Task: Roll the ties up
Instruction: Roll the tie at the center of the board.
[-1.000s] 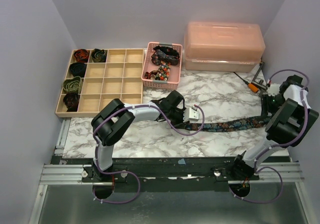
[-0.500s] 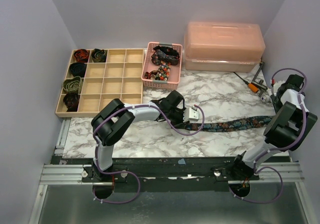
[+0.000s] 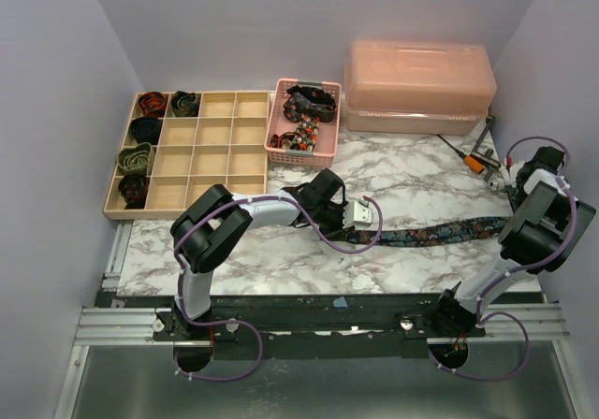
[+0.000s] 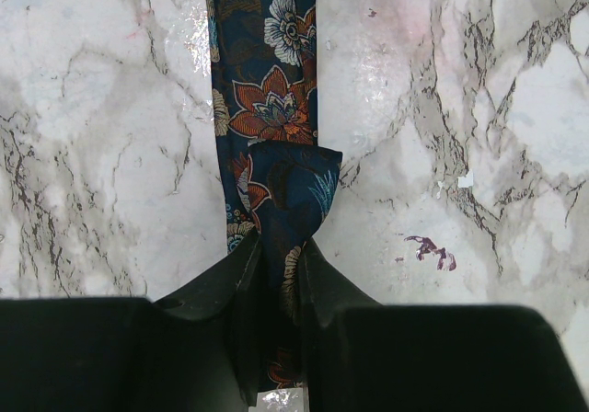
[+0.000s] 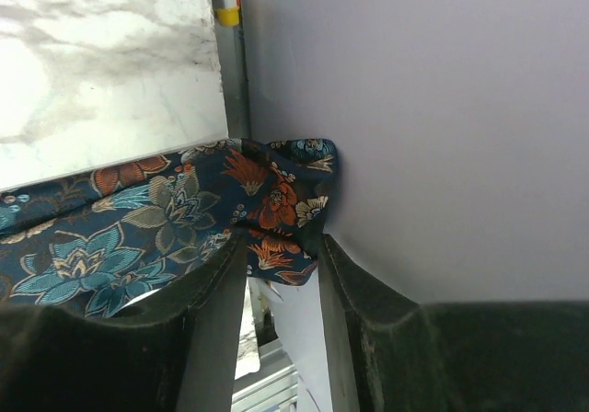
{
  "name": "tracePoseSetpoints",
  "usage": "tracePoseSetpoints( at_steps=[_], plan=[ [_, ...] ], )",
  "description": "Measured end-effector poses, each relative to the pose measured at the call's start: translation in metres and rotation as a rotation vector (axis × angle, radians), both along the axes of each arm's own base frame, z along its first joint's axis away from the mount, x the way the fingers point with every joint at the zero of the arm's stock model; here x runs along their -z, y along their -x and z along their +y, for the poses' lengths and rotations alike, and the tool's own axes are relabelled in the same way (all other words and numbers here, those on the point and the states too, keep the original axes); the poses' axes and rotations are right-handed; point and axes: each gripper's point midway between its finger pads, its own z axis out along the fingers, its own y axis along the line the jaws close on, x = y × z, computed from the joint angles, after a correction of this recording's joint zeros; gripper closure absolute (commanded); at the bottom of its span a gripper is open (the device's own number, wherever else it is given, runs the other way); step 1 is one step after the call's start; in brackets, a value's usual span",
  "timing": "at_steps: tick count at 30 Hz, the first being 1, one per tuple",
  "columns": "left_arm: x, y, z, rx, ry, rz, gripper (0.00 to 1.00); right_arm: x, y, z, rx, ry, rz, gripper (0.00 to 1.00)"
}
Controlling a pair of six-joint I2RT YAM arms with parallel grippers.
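**Item: one floral tie, stretched flat across your marble table, gripped at one end.**

At 10 o'clock your wooden tray holds five coiled ties: four down its left column and one at the top of the next. At centre your left gripper is pinched tight on the floral tie's narrow end, which is folded over once just past the fingertips. At 12 o'clock the pink basket carries loose ties. At 1 o'clock stands a lidded pink box. From centre the floral tie runs toward 3 o'clock, where your right gripper is part open at its wide end, not yet holding it, beside the wall.
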Motion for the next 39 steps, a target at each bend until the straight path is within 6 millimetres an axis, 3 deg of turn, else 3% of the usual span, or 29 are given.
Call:
tracePoseSetpoints(
  at_steps=[7, 9, 13, 22, 28, 33, 36, 39],
  plan=[
    [0.0, 0.0, 0.0, 0.0, 0.0, 0.001, 0.83, 0.018, 0.015, -0.009, 0.045, -0.026, 0.039, 0.62],
    [0.0, 0.0, 0.0, 0.0, 0.0, 0.0, 0.83, 0.025, 0.018, -0.009, 0.049, -0.037, 0.054, 0.69],
    [0.0, 0.0, 0.0, 0.0, 0.0, 0.0, 0.83, 0.028, 0.019, -0.01, 0.054, -0.04, 0.06, 0.99],
    [0.0, 0.0, 0.0, -0.001, 0.0, 0.001, 0.84, 0.024, 0.017, -0.004, 0.047, -0.097, 0.051, 1.0],
    [0.0, 0.0, 0.0, -0.001, 0.0, 0.001, 0.84, -0.008, 0.007, 0.01, 0.021, -0.168, -0.022, 1.0],
    [0.0, 0.0, 0.0, 0.0, -0.001, 0.001, 0.84, -0.046, -0.009, 0.032, -0.023, -0.257, -0.131, 0.99],
    [0.0, 0.0, 0.001, 0.002, -0.002, -0.001, 0.84, -0.058, -0.011, 0.062, -0.066, -0.339, -0.16, 1.0],
    [0.0, 0.0, 0.001, 0.004, -0.002, -0.002, 0.84, -0.063, -0.015, 0.103, -0.137, -0.438, -0.152, 1.0]
  ],
)
